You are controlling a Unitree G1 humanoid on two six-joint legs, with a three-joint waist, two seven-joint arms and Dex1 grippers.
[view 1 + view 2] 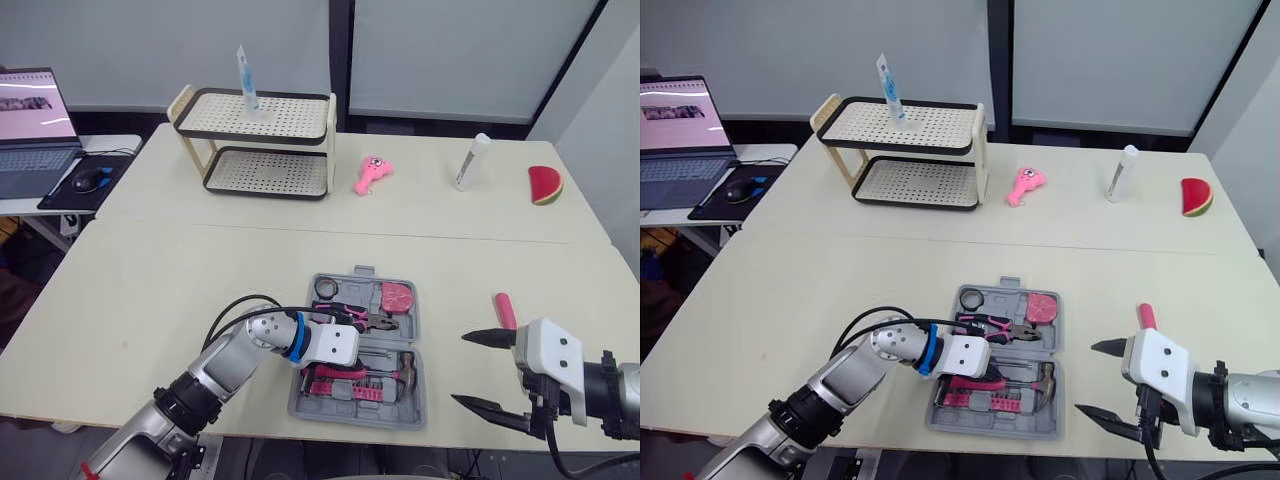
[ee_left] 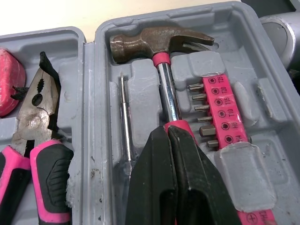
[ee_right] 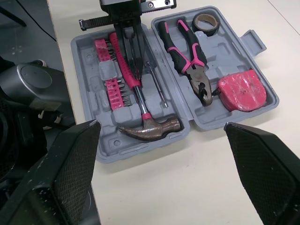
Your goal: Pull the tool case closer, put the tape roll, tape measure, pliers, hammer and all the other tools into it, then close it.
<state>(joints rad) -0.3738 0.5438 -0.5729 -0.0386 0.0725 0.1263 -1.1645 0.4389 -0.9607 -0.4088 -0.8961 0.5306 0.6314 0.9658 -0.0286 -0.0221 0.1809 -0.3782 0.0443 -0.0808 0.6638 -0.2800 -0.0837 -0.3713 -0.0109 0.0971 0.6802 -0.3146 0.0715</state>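
**Left wrist view.**
- Left gripper point(image 2: 169, 132): fingers pressed together, tips lying over the pink grip of the hammer point(image 2: 161, 44).
- Hammer: seated in its slot in the case point(image 2: 91, 93), head at the far end from the fingers.
- Screwdriver point(image 2: 124, 124): in the groove just beside the hammer shaft.
- Bit holder point(image 2: 222, 108): pink, on the shaft's other side.
- Pliers point(image 2: 37, 112) and tape measure point(image 2: 9, 79): in the adjoining half.

**Right wrist view.**
- Right gripper point(image 3: 164, 173): fingers spread wide, nothing between them, above bare table point(image 3: 286, 28).
- Case: lies open beyond the fingertips, both halves flat.
- Tape roll point(image 3: 205, 22): in a corner of the half holding the pliers and tape measure.

**Head view.**
- Case: open near the table's front edge, between the two arms, with the left arm reaching over its near half.
- Pink-handled tool point(image 1: 505, 310): on the table to the right of the case, near the right gripper; type cannot be told.
- Far side: rack point(image 1: 255, 140), pink toy point(image 1: 372, 175), white tube point(image 1: 472, 162), melon slice point(image 1: 545, 185).
- Side desk at left: laptop point(image 1: 35, 130).
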